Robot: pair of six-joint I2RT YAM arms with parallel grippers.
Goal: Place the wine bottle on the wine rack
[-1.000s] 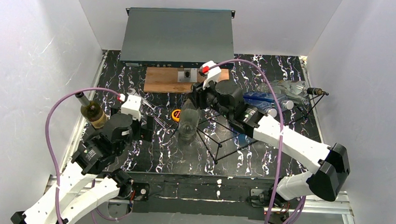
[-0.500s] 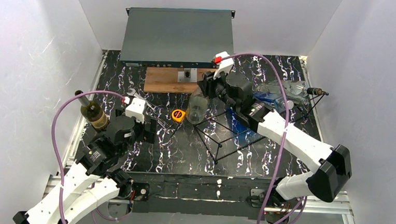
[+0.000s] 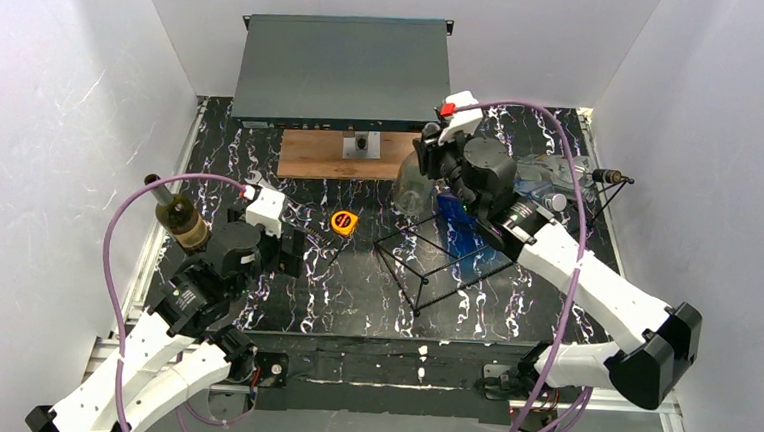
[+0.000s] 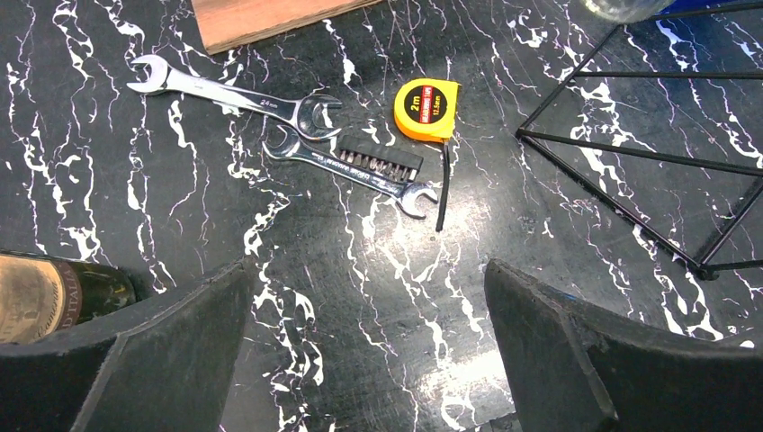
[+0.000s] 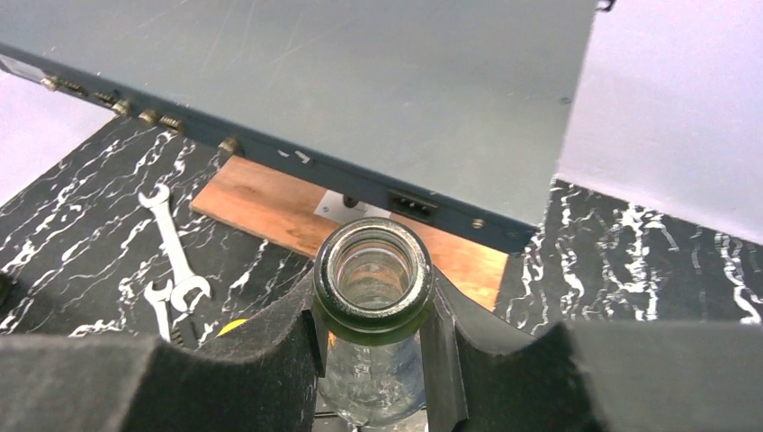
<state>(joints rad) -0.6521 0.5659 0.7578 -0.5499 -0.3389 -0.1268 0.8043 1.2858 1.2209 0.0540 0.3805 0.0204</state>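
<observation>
The left arm [image 3: 149, 352] is stretched from its base at the near left towards one o'clock, and the left wrist [image 3: 220, 256] is tipped downward at its end. The left tool [image 4: 367, 283] is held with its jaws spread wide, and nothing is gripped between them. The right arm [image 3: 604, 290] is folded at an elbow [image 3: 665, 349] at the near right. From there its forearm is run towards ten o'clock, so that the right wrist [image 3: 481, 172] is carried far out from the base. The right tool [image 5: 373, 310] is clamped on the neck of the wine bottle [image 5: 373, 265], with one finger pressed against each side just under the glass rim
</observation>
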